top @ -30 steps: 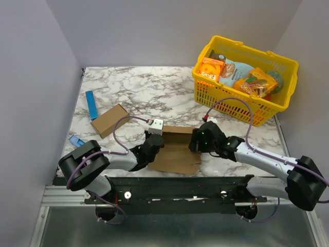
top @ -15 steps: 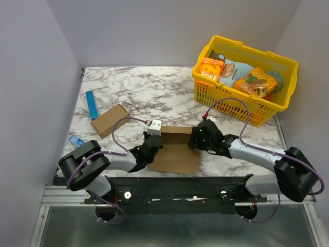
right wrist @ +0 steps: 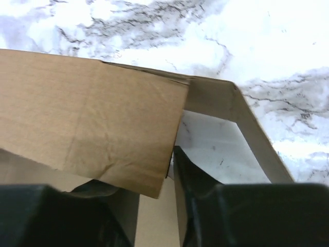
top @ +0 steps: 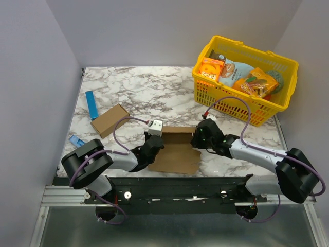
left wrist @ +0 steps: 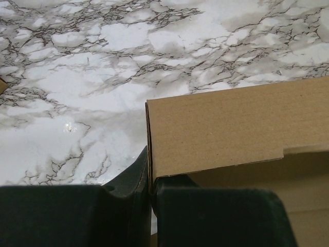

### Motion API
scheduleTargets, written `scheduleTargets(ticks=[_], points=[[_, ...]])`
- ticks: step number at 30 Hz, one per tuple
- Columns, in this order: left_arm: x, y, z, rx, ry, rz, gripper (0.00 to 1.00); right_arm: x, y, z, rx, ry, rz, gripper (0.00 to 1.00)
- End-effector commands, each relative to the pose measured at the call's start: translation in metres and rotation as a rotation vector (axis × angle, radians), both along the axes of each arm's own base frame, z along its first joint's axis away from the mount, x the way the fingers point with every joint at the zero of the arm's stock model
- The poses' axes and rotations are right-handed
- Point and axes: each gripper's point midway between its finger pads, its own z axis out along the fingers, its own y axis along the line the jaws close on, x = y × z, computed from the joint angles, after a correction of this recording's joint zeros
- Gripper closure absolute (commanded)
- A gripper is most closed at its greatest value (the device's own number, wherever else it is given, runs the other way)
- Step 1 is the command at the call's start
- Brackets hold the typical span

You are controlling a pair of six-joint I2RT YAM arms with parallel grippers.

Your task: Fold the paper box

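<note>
The paper box [top: 175, 152] lies as a half-raised brown cardboard sheet near the table's front edge, between both arms. My left gripper [top: 153, 145] is shut on its upright left wall [left wrist: 221, 128], and the wall's edge runs down into the seam between the two pads [left wrist: 150, 206]. My right gripper [top: 198, 139] is at the box's right end. A loose brown flap [right wrist: 92, 123] hangs over the left finger and reaches the right finger [right wrist: 205, 206]. A gap stays between those fingers [right wrist: 157, 206].
A yellow basket [top: 241, 110] with orange snack boxes [top: 211, 69] stands at the back right. Another small brown carton [top: 109, 120] lies to the left, with a blue strip [top: 91, 104] behind it and a blue piece [top: 77, 140] near the left edge.
My right gripper has shifted a little toward the box's right end and the arm has swung lower. The left arm and the box have barely moved.
</note>
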Motion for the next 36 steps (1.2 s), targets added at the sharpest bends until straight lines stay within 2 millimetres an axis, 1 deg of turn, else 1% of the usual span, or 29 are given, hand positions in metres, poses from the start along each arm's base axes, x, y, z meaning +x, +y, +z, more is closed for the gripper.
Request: scheduleTargets(ticks=[1, 4, 6, 8, 9, 11, 13, 14, 15, 16, 17, 18, 20, 21, 22, 23, 24, 25, 26, 27, 28, 29, 30, 31, 32, 33, 34, 35, 36], points=[[0.003, -0.014, 0.009, -0.036, -0.029, -0.002, 1.00, 0.013, 0.011, 0.017, 0.039, -0.085, 0.033, 0.66], [0.002, -0.018, 0.009, -0.039, -0.030, -0.011, 1.00, 0.013, 0.019, 0.013, 0.038, -0.077, 0.064, 0.68], [0.000, -0.022, 0.009, -0.038, -0.029, -0.022, 1.00, 0.012, 0.027, 0.007, 0.029, -0.058, 0.085, 0.70], [-0.001, -0.025, 0.009, -0.036, -0.026, -0.027, 1.00, 0.009, 0.034, 0.002, 0.011, -0.050, 0.107, 0.70], [-0.001, -0.026, 0.007, -0.035, -0.023, -0.028, 1.00, 0.011, 0.037, 0.003, 0.007, -0.055, 0.109, 0.70], [-0.002, -0.024, 0.005, -0.033, -0.015, -0.020, 1.00, 0.009, 0.036, 0.001, -0.012, -0.047, 0.110, 0.70], [0.000, -0.020, 0.002, -0.015, -0.010, -0.005, 1.00, 0.008, 0.032, 0.006, -0.034, -0.056, 0.109, 0.67], [0.000, -0.018, -0.002, 0.000, 0.006, -0.006, 1.00, 0.007, 0.030, 0.009, -0.042, -0.060, 0.107, 0.63], [0.003, -0.015, -0.003, 0.003, 0.013, 0.004, 1.00, 0.006, 0.028, 0.019, -0.031, -0.080, 0.112, 0.61], [0.005, -0.011, -0.004, 0.009, 0.019, 0.009, 1.00, 0.003, 0.026, 0.023, -0.049, -0.078, 0.138, 0.56], [0.006, -0.009, -0.005, 0.015, 0.028, 0.012, 1.00, 0.000, 0.025, 0.029, -0.048, -0.082, 0.155, 0.46], [0.007, -0.009, -0.001, 0.010, 0.025, 0.008, 1.00, -0.007, 0.028, 0.034, -0.036, -0.070, 0.197, 0.43], [0.012, -0.001, 0.003, 0.033, 0.020, 0.021, 1.00, -0.018, 0.027, 0.050, -0.022, -0.079, 0.263, 0.40], [0.014, 0.000, 0.007, 0.031, 0.014, 0.019, 1.00, -0.023, 0.027, 0.056, -0.008, -0.083, 0.289, 0.35], [0.017, 0.005, 0.010, 0.039, 0.009, 0.027, 1.00, -0.032, 0.027, 0.069, 0.023, -0.099, 0.324, 0.33], [0.019, 0.008, 0.012, 0.037, 0.006, 0.030, 1.00, -0.032, 0.026, 0.079, 0.036, -0.114, 0.323, 0.19], [0.020, 0.009, 0.016, 0.028, 0.000, 0.028, 1.00, -0.032, 0.024, 0.089, 0.044, -0.131, 0.316, 0.15], [0.021, 0.010, 0.017, 0.025, -0.001, 0.020, 1.00, -0.030, 0.012, 0.094, 0.022, -0.125, 0.290, 0.12], [0.022, 0.013, 0.019, 0.026, -0.013, 0.018, 1.00, -0.026, 0.008, 0.105, 0.028, -0.139, 0.278, 0.11], [0.022, 0.014, 0.023, 0.018, -0.024, 0.016, 1.00, -0.018, 0.006, 0.123, 0.046, -0.163, 0.264, 0.11], [0.022, 0.015, 0.025, 0.013, -0.028, 0.011, 1.00, -0.010, -0.006, 0.129, 0.043, -0.155, 0.227, 0.11], [0.021, 0.017, 0.024, 0.015, -0.028, 0.012, 1.00, -0.005, -0.008, 0.132, 0.052, -0.149, 0.224, 0.12], [0.021, 0.017, 0.027, 0.003, -0.034, 0.008, 1.00, 0.003, -0.009, 0.141, 0.062, -0.166, 0.214, 0.13], [0.020, 0.018, 0.028, -0.002, -0.034, 0.008, 1.00, 0.014, -0.020, 0.140, 0.055, -0.166, 0.171, 0.15], [0.019, 0.019, 0.027, -0.007, -0.035, 0.004, 1.00, 0.021, -0.025, 0.139, 0.053, -0.166, 0.147, 0.20], [0.019, 0.020, 0.029, -0.018, -0.038, 0.007, 1.00, 0.029, -0.030, 0.131, 0.045, -0.149, 0.123, 0.23], [0.018, 0.022, 0.029, -0.021, -0.039, 0.011, 1.00, 0.041, -0.041, 0.126, 0.058, -0.152, 0.079, 0.25], [0.017, 0.023, 0.028, -0.026, -0.041, 0.012, 1.00, 0.046, -0.044, 0.122, 0.070, -0.150, 0.063, 0.29], [0.017, 0.024, 0.030, -0.035, -0.045, 0.013, 1.00, 0.056, -0.044, 0.121, 0.087, -0.171, 0.054, 0.34]])
